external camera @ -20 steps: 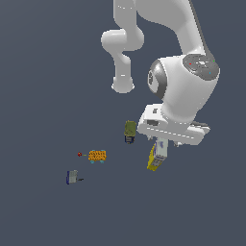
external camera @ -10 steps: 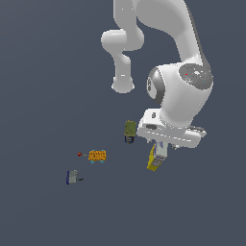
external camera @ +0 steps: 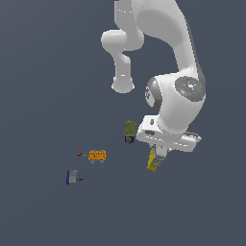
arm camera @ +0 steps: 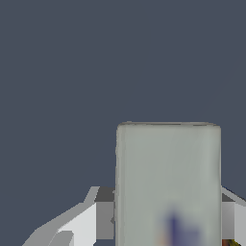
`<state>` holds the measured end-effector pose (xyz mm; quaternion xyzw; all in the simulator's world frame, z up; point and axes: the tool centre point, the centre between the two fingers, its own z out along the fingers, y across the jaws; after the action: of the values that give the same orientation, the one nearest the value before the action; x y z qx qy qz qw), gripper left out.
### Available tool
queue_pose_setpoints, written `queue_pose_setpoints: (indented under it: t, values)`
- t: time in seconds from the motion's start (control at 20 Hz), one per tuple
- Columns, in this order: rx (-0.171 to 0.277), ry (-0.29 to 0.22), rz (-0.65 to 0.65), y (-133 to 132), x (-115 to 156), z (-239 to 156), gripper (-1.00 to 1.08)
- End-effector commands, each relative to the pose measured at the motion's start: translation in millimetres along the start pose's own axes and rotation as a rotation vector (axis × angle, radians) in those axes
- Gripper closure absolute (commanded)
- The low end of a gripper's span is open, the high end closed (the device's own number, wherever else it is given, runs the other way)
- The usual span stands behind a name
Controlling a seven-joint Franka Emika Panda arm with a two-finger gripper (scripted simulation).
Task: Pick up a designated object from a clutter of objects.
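The designated object, a tall yellow carton point(external camera: 153, 165) with pale faces, stands on the floor under the white hand at the exterior view's right. My gripper point(external camera: 157, 156) is shut on its upper part. In the wrist view the carton's grey-white face point(arm camera: 168, 182), with a bluish mark low down, fills the space between the two fingers point(arm camera: 103, 214). The rest of the clutter of objects lies toward the exterior view's left of it.
An olive-green box point(external camera: 130, 129) stands close beside the hand, toward the exterior view's left. Farther that way lie an orange block point(external camera: 97, 155) with a red-tipped stick point(external camera: 79, 154), and a small grey-blue box point(external camera: 72, 177). The floor is plain dark grey.
The arm's big wrist housing has sunk a little over the hand. The carton stays at almost the same spot. The other items have not moved.
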<state>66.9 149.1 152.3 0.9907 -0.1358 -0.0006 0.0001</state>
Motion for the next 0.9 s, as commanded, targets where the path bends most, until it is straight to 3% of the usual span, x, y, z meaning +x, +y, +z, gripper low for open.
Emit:
queue_pose_setpoints:
  t: [0.0,0.55,0.85]
  values:
    - [0.001,0.001,0.000,-0.2,0.5,0.3,1.08]
    - [0.001,0.001,0.000,1.0,0.8,-1.0,1.08]
    - [0.001,0.001,0.000,19.5,6.2,-17.8,1.08]
